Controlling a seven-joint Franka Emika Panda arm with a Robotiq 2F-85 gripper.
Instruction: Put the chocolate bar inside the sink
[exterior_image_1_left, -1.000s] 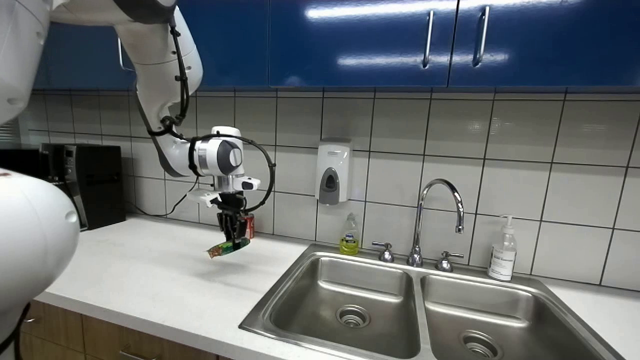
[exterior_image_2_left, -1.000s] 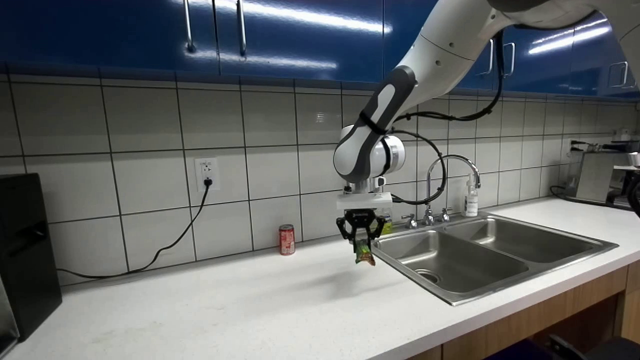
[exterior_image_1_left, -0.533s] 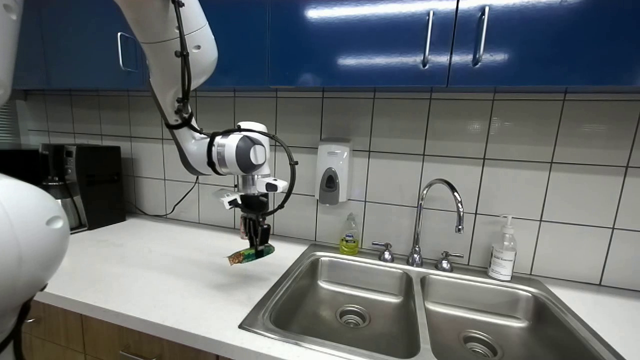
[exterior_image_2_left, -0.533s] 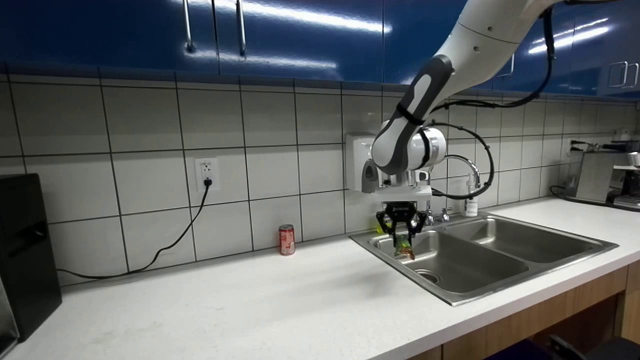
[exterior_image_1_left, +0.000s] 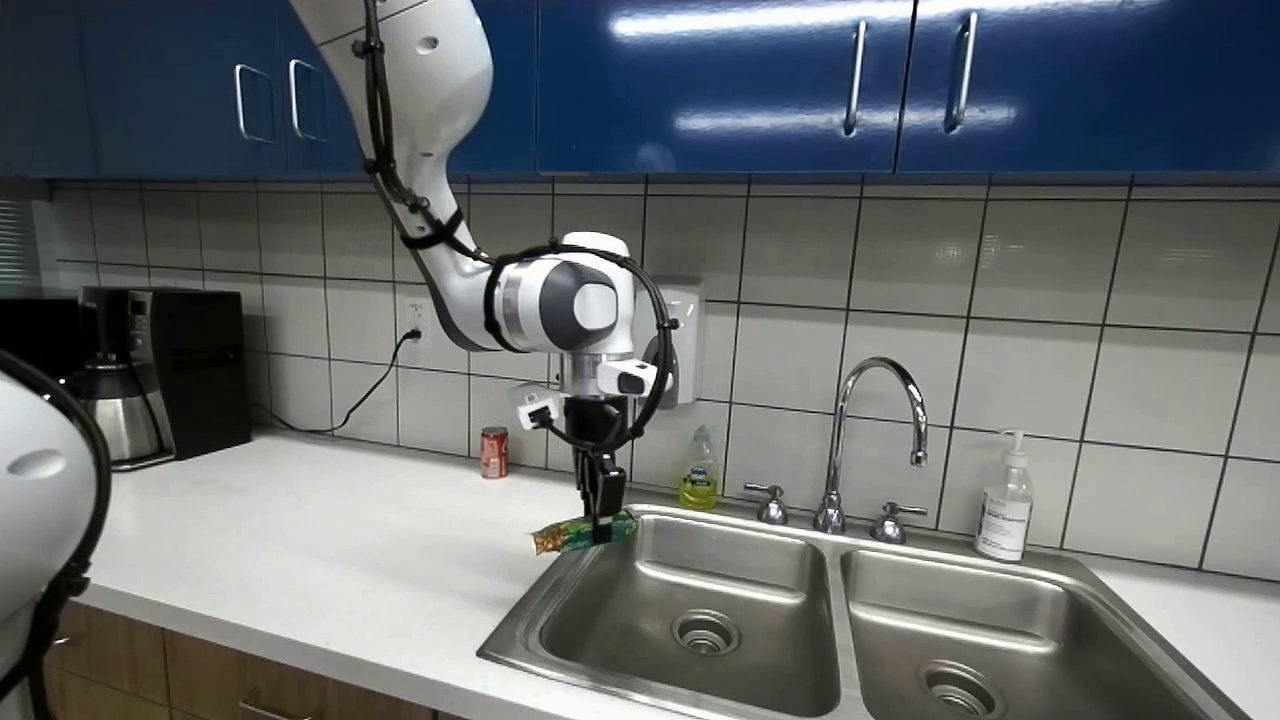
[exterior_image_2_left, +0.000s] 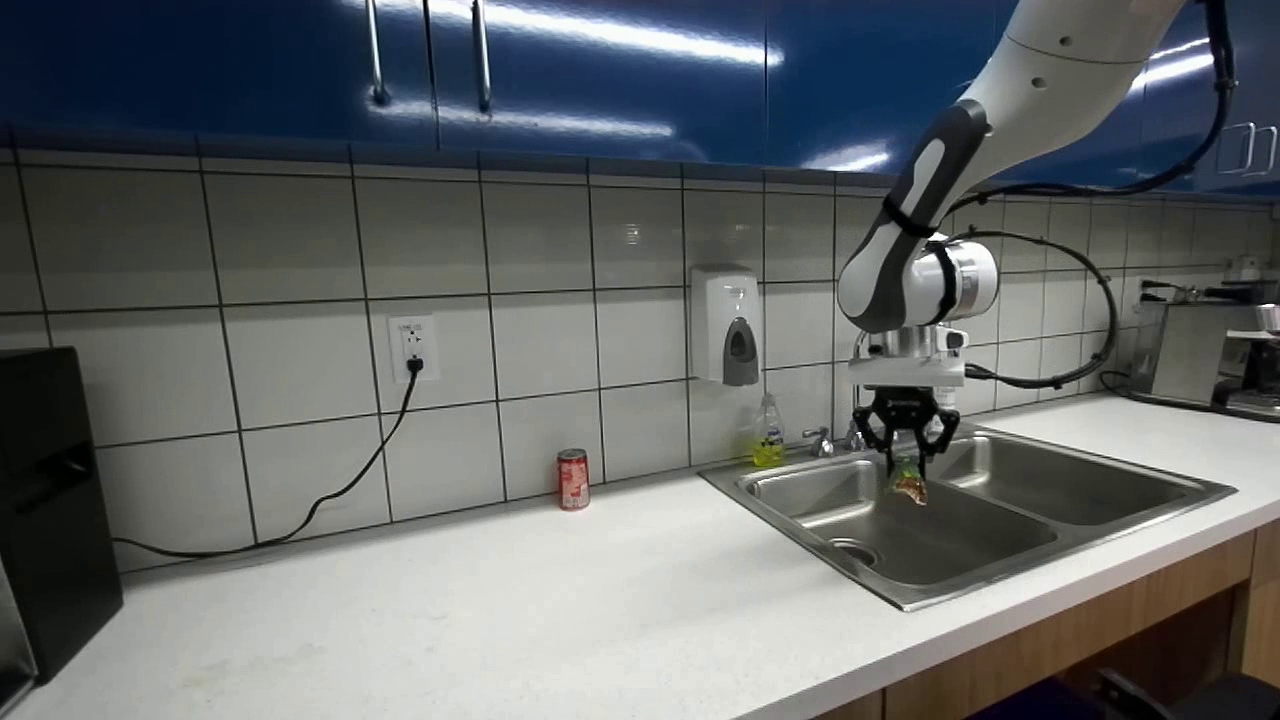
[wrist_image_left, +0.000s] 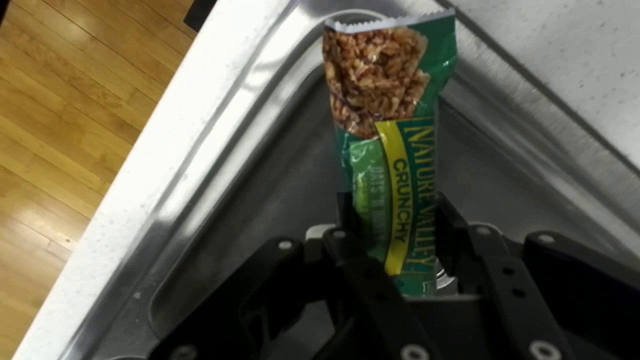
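The granola bar is a green wrapped packet with a brown, granola-pictured end; it shows in both exterior views (exterior_image_1_left: 567, 536) (exterior_image_2_left: 908, 482) and large in the wrist view (wrist_image_left: 387, 125). My gripper (exterior_image_1_left: 602, 530) is shut on it, with one finger against each long side, also in an exterior view (exterior_image_2_left: 907, 468) and the wrist view (wrist_image_left: 392, 215). The bar hangs above the sink (exterior_image_1_left: 600, 625), over the left-hand basin near its left side. In the wrist view the steel basin (wrist_image_left: 285, 170) lies below the bar. The bar's rear end is partly hidden by the fingers.
A chrome faucet (exterior_image_1_left: 840, 440) with two handles stands behind the sink. A yellow-green soap bottle (exterior_image_1_left: 699, 472) and a pump bottle (exterior_image_1_left: 1005, 510) stand on the back rim. A red can (exterior_image_2_left: 573, 480) is by the wall. A wall dispenser (exterior_image_2_left: 726, 325) hangs behind. A black appliance (exterior_image_1_left: 200, 370) stands left.
The arm has carried the granola bar sideways from above the white counter to above the left-hand basin. The gripper has stayed shut on it. The red can shows fully again in an exterior view.
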